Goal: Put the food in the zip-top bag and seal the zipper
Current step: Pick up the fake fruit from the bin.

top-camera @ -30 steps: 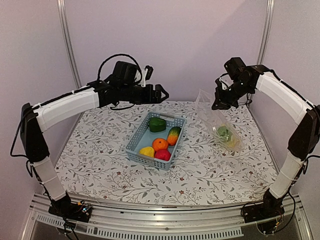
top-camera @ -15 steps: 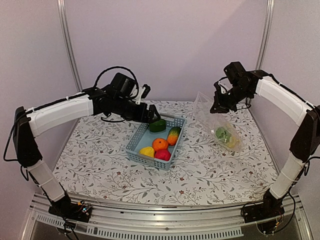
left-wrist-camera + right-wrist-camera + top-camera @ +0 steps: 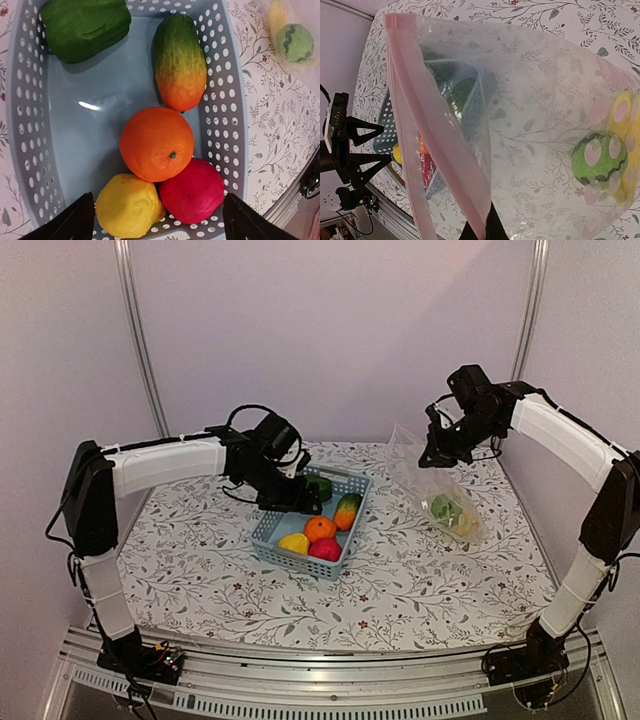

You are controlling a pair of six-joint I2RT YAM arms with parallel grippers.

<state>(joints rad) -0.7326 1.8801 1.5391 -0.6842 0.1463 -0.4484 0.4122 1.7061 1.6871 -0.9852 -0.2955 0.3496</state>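
Note:
The blue-grey basket (image 3: 274, 532) holds a green pepper (image 3: 85, 27), a green-orange mango (image 3: 179, 62), an orange (image 3: 156, 144), a red apple (image 3: 194, 192) and a round yellow fruit (image 3: 127, 206). My left gripper (image 3: 308, 496) is open low over the basket, its fingertips (image 3: 80, 222) either side of the yellow fruit and apple. My right gripper (image 3: 432, 452) is shut on the mouth edge of the clear zip-top bag (image 3: 440, 485), holding it up. The pink zipper (image 3: 420, 125) hangs open. A green striped melon (image 3: 597, 157) and a yellow banana (image 3: 625, 150) lie inside the bag.
The table has a floral cloth (image 3: 200, 570). The basket stands in the middle and the bag lies to its right, near the back right corner. Pale walls and metal posts (image 3: 140, 340) close in the back and sides.
My left arm has swung down and a little forward, from high above the basket's back edge to low over the basket. My right gripper has kept holding the bag's mouth up.

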